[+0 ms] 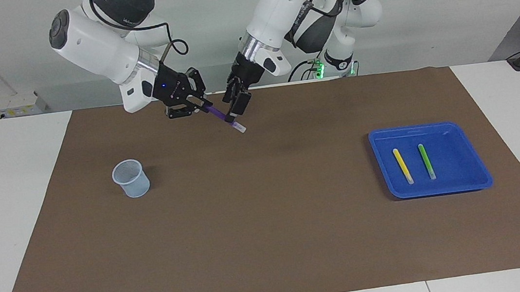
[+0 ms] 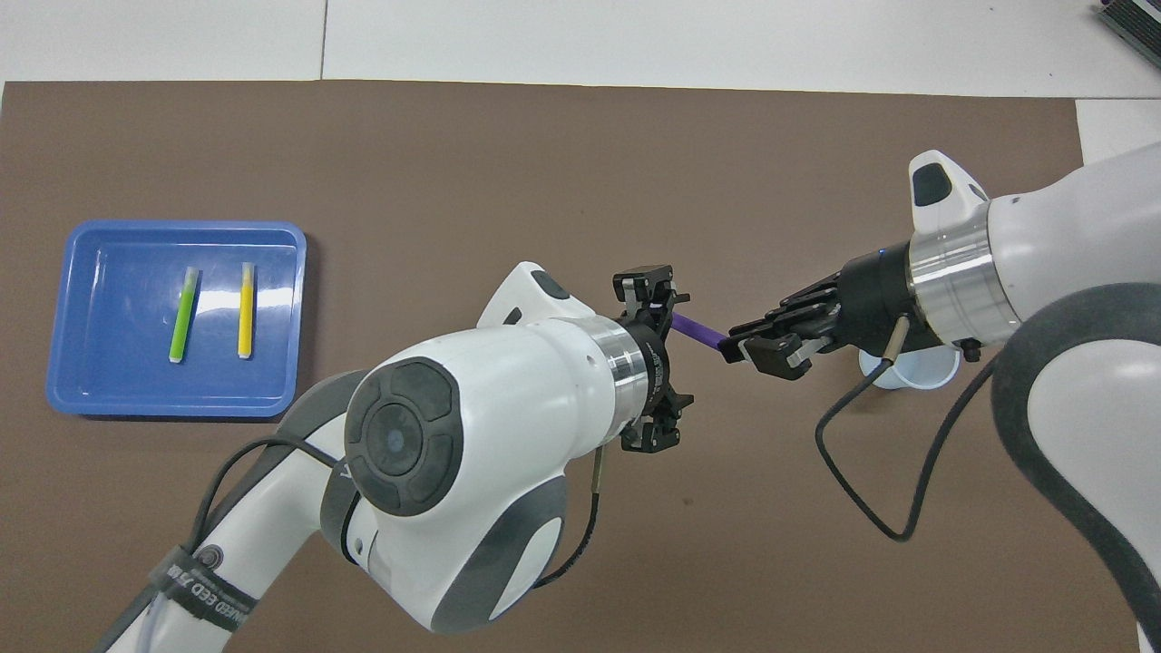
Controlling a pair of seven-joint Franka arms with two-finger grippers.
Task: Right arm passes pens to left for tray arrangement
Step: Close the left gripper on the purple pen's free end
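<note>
My right gripper is shut on the back end of the purple pen, held in the air over the brown mat. The pen slants down with its pale tip toward the left arm. My left gripper stands open with the pen's front part between its fingers, close to one of them. The yellow pen and the green pen lie side by side in the blue tray at the left arm's end.
A pale-blue mesh cup stands upright on the mat toward the right arm's end, partly hidden under the right wrist in the overhead view. White table borders the mat.
</note>
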